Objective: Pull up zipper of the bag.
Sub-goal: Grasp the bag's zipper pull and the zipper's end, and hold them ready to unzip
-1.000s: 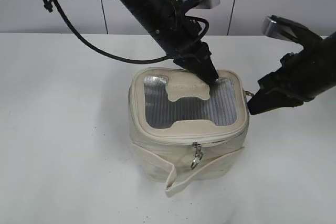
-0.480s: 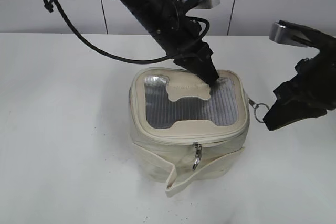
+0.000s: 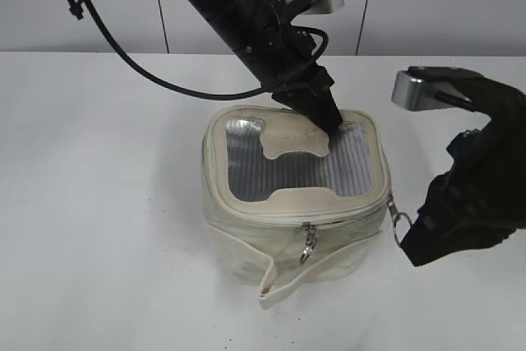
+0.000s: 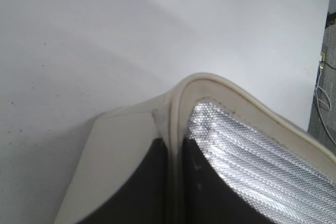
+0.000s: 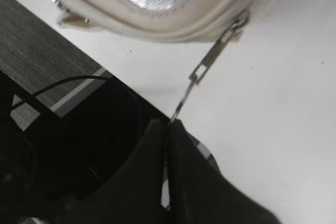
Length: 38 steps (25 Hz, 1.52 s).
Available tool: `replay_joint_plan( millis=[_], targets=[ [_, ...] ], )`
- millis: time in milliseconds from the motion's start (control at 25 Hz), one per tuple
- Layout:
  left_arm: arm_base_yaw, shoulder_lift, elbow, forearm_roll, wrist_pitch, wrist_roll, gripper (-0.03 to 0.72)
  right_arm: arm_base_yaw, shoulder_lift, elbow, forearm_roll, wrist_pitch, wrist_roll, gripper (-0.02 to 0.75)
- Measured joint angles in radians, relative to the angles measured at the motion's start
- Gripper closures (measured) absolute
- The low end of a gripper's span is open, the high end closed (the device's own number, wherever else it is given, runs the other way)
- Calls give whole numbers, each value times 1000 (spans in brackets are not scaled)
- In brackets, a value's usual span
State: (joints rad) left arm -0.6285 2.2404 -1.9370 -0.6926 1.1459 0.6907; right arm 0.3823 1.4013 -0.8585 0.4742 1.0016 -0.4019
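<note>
The cream-white bag (image 3: 246,244) stands mid-table with its grey mesh lid facing up. The zipper (image 3: 345,215) runs around the lid rim. One silver pull (image 3: 308,240) hangs at the front. My left gripper (image 3: 327,121) is shut on the bag's rim at the back of the lid; the left wrist view shows the rim (image 4: 176,124) pinched between the dark jaws (image 4: 176,187). My right gripper (image 3: 408,236) is shut on the ring pull (image 3: 399,219) at the bag's front right corner. In the right wrist view the pull (image 5: 210,61) runs taut from the bag corner into the jaws (image 5: 169,129).
A loose cream strap (image 3: 283,281) hangs around the bag's lower body and folds out at the front. White table (image 3: 99,203) surrounds the bag. A wall (image 3: 427,6) stands behind. A black cable (image 3: 140,67) trails from the left arm.
My right gripper has moved slightly up and forward along the bag's right side, drawing the ring pull from the back right corner to the front right corner. The left gripper has held still.
</note>
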Motion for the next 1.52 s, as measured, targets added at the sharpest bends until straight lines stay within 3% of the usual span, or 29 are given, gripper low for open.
replay_joint_plan(
  millis=[160,480,680,880,1080,1200,1400,1520],
  targets=[
    [0,0,0,0,-3,0,644,110,-21,10,19,-5,44,733],
    [-2,0,0,-2,3,0,645,304,38,-27,116,-154,54,733],
    [-2,0,0,-4,8,0,646,335,80,-45,141,-176,49,733],
    [-4,0,0,-5,23,0,646,335,86,-45,245,-199,-22,733],
    [-5,0,1,-7,24,2,646,335,86,-45,235,-199,0,722],
    [-5,0,1,-7,15,2,646,344,86,-48,163,-183,118,594],
    [-7,-10,1,11,12,-10,576,345,72,-74,-61,-154,331,192],
    [-9,-50,3,90,9,-58,471,345,24,-84,-179,-149,368,107]
  ],
)
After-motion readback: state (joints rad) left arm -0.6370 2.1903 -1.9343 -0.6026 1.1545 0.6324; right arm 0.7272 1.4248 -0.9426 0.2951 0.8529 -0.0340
